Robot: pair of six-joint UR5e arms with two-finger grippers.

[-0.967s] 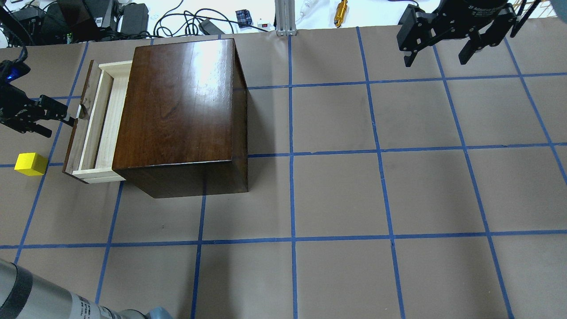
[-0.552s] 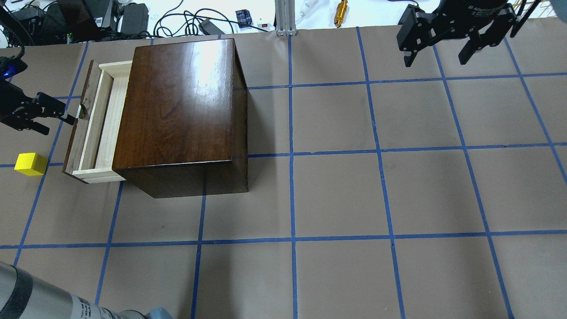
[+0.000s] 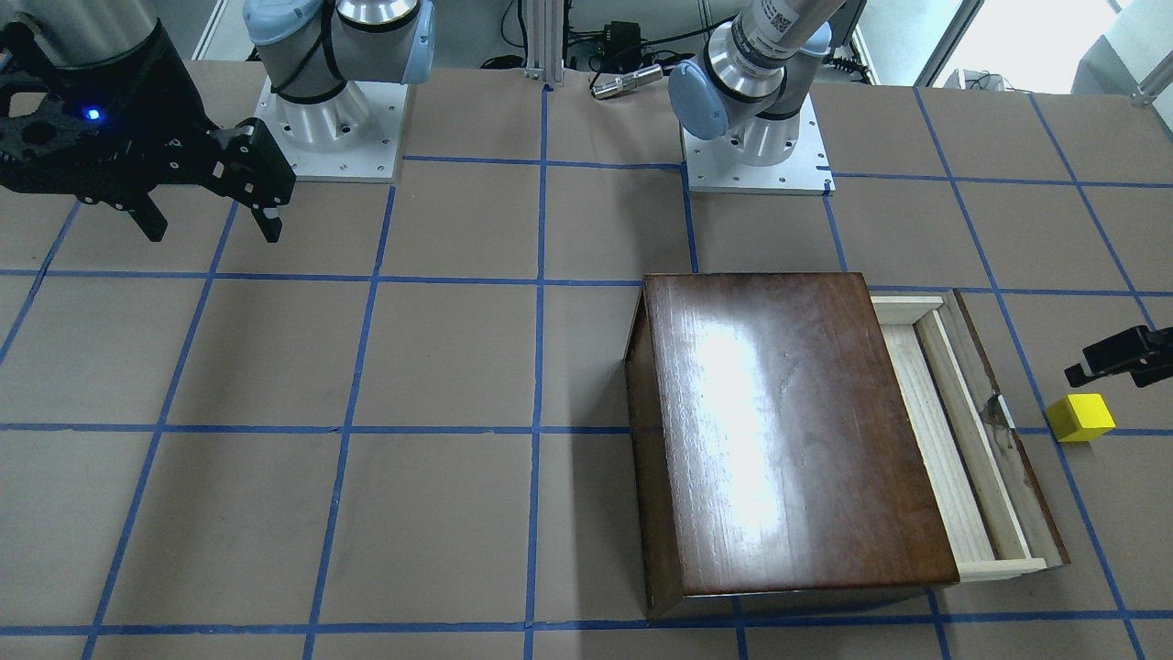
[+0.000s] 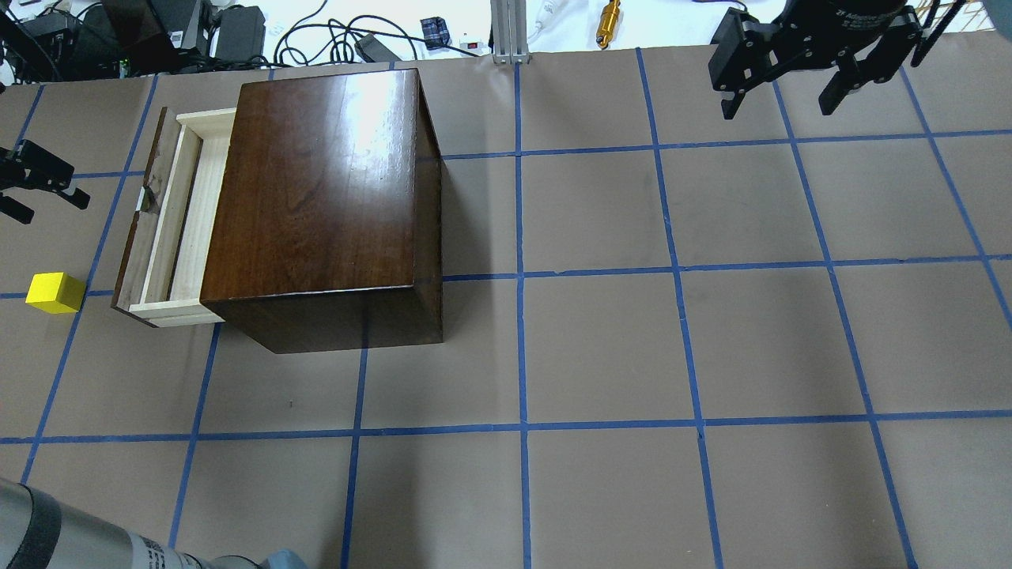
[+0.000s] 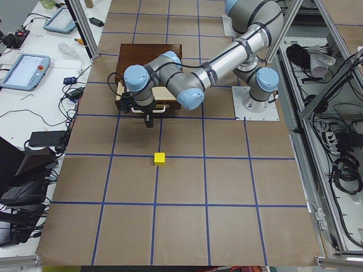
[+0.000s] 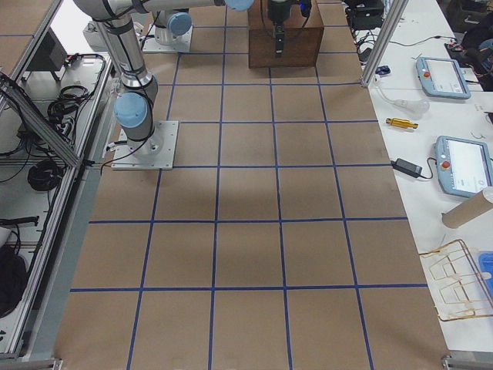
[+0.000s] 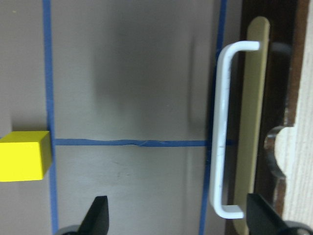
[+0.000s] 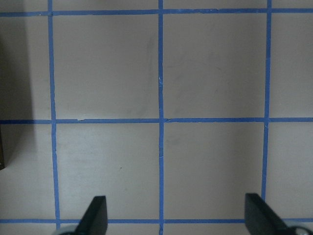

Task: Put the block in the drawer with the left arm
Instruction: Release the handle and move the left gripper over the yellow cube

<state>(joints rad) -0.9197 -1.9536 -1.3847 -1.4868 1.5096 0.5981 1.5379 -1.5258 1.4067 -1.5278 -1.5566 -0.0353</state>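
Going by how things lie, I judge the task about a third done: the way in is ready, but nothing has been picked up.

Nearest to me on the left side of the counter (image 4: pixel 601 348) is the block (image 4: pixel 55 292). It sits flat on a blue tape line, untouched. It lies outside the drawer (image 4: pixel 194 217), left of the near end of its dark front panel and clearly apart from it.

A little farther out is my left end effector (image 7: pixel 178 218). Its fingers are spread wide with nothing between them. From my wrist view the block shows at the left edge and the metal pull (image 7: pixel 222 129) on the right. As far as I can judge I am touching neither.

To its right the drawer stands pulled out of the wooden box (image 4: pixel 324 197). It shows a narrow strip of bare pale wood with nothing in it.

Far off on the right my right end effector (image 4: pixel 779 109) hangs spread and empty, with no part in this.

What remains is everything to do with the block:
- bring my left end effector nearer and over the block
- grip it and lift it
- carry it right, past the front panel
- release it into that strip

The exposed opening looks slim, so I expect the drop to need care.
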